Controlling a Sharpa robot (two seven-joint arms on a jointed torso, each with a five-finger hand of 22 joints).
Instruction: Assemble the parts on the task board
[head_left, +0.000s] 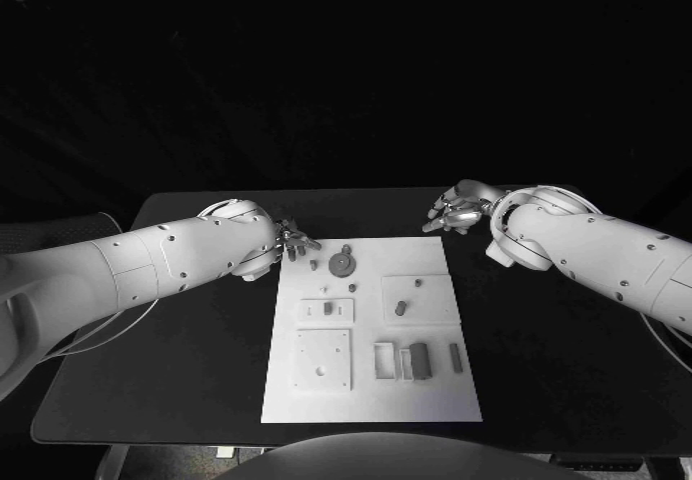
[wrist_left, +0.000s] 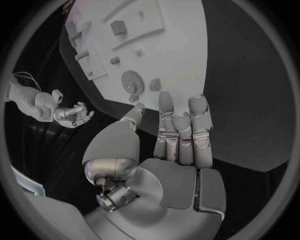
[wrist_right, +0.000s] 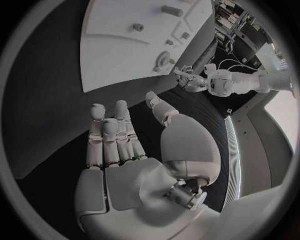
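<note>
The white task board (head_left: 368, 400) lies in the middle of the black table. On its far end sit a round grey disc part (head_left: 342, 265) and a few small pegs (head_left: 315, 266). Nearer lie a square plate (head_left: 323, 358) and a dark block (head_left: 418, 360) beside a pale frame (head_left: 384, 360). My left hand (head_left: 293, 242) hovers at the board's far left corner, fingers stretched out and holding nothing (wrist_left: 178, 132). My right hand (head_left: 459, 212) hangs over bare table just past the far right corner, also holding nothing (wrist_right: 119, 132). The disc part (wrist_left: 131, 81) lies just ahead of my left fingers.
Bare black table (head_left: 548, 340) runs along both sides of the board. In the left wrist view the right hand (wrist_left: 74, 114) appears across the board's far end; in the right wrist view the left hand (wrist_right: 187, 79) appears beyond the disc part (wrist_right: 164, 58).
</note>
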